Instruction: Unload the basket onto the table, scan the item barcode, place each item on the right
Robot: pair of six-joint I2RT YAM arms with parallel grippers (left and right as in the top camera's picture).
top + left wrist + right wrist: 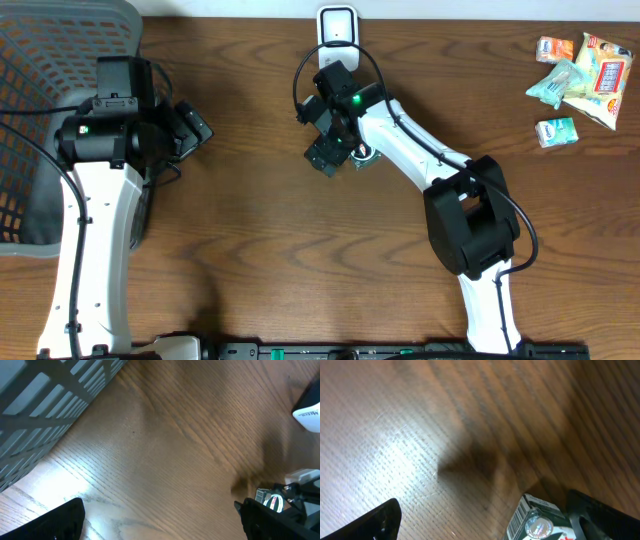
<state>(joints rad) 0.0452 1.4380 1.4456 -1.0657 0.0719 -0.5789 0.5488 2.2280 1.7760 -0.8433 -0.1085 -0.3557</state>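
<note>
The item is a small white and green box (pixel 536 519) with a barcode on its side and a shiny round seal. It lies on the wood table, inside my open right gripper (pixel 490 522) and close to its right finger (pixel 600 515); I cannot tell whether they touch. From above, only a corner of the box (pixel 362 157) peeks out under the right gripper (pixel 336 152) at the table's middle. The white scanner (pixel 337 24) stands at the far edge. My left gripper (pixel 196 128) hangs open and empty beside the basket; its camera shows the box (pixel 270 501) far off.
A grey mesh basket (pixel 40 60) fills the left end of the table. Several snack packets (pixel 580 75) lie at the far right corner. The right arm's white link (pixel 410 140) stretches across the middle right.
</note>
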